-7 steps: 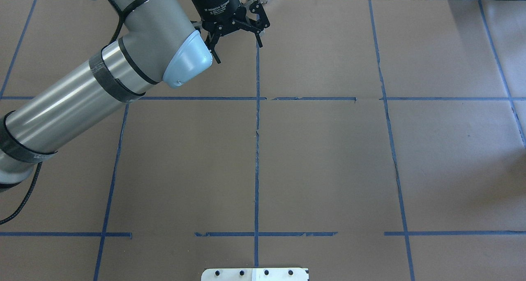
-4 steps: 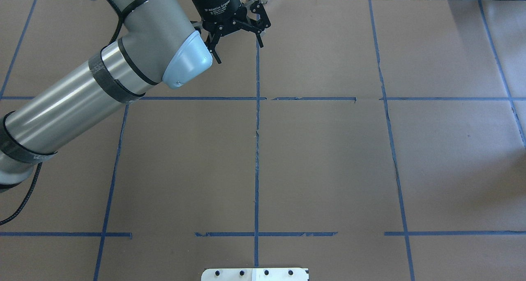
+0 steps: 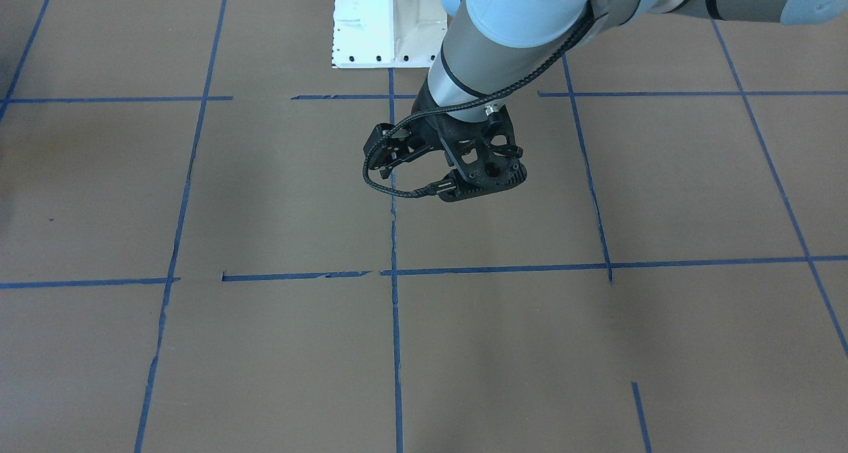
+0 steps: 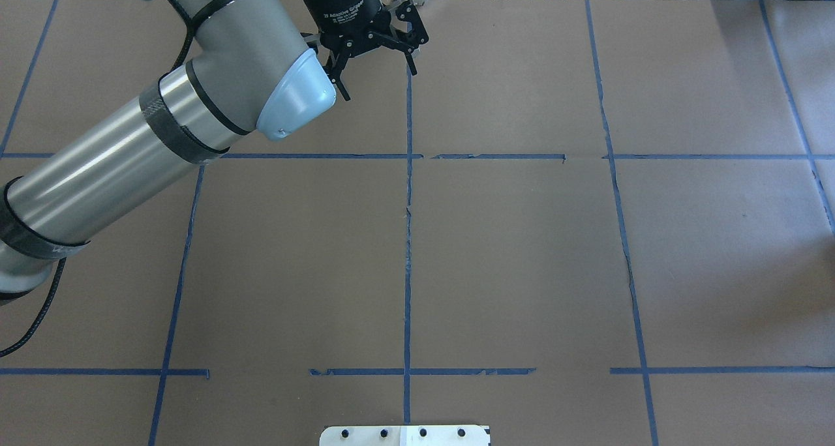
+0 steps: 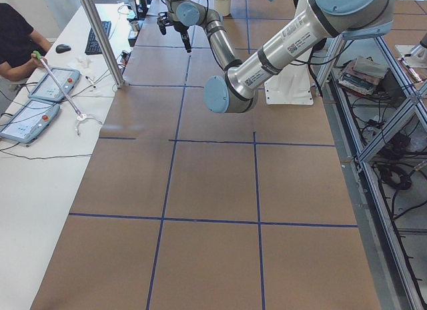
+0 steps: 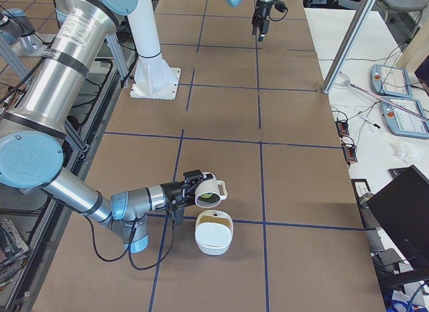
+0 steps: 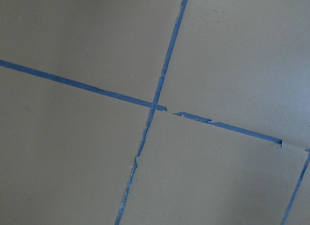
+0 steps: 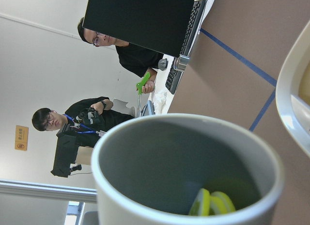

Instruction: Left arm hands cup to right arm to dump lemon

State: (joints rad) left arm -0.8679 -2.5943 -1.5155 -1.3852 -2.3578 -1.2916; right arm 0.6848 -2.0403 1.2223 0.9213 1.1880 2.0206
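My right arm shows in the right exterior view, low over the table's near end. Its gripper point(image 6: 190, 190) is at the white cup point(image 6: 209, 191), which is tipped on its side, mouth facing down toward a white bowl point(image 6: 213, 233). I cannot tell from this view whether the fingers are shut. In the right wrist view the cup point(image 8: 145, 152) fills the lower middle of the frame, with yellow-green lemon slices point(image 8: 212, 203) at its lower inside wall. My left gripper point(image 4: 378, 74) is open and empty above the table's far middle. It also shows in the front-facing view point(image 3: 383, 153).
The bowl's rim point(image 8: 290, 99) sits just right of the cup. The white arm pedestal point(image 3: 384, 26) stands at the robot's side. A side desk holds tablets point(image 6: 395, 80), and a dark monitor point(image 6: 405, 211). Two operators point(image 8: 111, 46) sit nearby.
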